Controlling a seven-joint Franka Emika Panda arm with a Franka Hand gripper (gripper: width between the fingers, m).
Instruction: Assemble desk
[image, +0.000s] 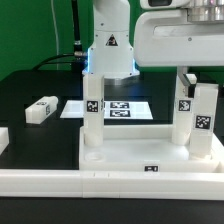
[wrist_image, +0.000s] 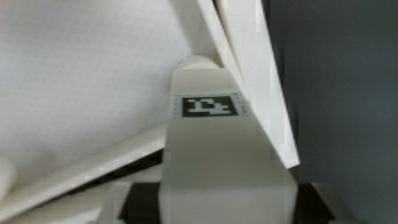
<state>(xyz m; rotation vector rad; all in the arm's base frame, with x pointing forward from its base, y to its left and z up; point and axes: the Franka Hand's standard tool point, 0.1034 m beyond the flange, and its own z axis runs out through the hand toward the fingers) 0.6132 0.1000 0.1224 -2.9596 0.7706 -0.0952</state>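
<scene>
The white tabletop (image: 120, 165) lies at the front with its rim facing up. One leg (image: 94, 112) stands upright in its left corner. Two more stand at the right, one nearer the camera (image: 205, 120) and one behind it (image: 185, 112). My gripper (image: 186, 78) comes down from above onto the front right leg. In the wrist view this tagged leg (wrist_image: 214, 130) fills the gap between my dark fingers (wrist_image: 146, 200), so my gripper (wrist_image: 222, 205) is shut on it. It stands by the tabletop rim (wrist_image: 231, 50). A fourth leg (image: 40, 108) lies loose on the black table at the exterior view's left.
The marker board (image: 118, 108) lies flat behind the tabletop, in front of the robot's base (image: 108, 55). A white piece (image: 3, 140) shows at the exterior view's left edge. A long white rail (image: 60, 185) runs along the front.
</scene>
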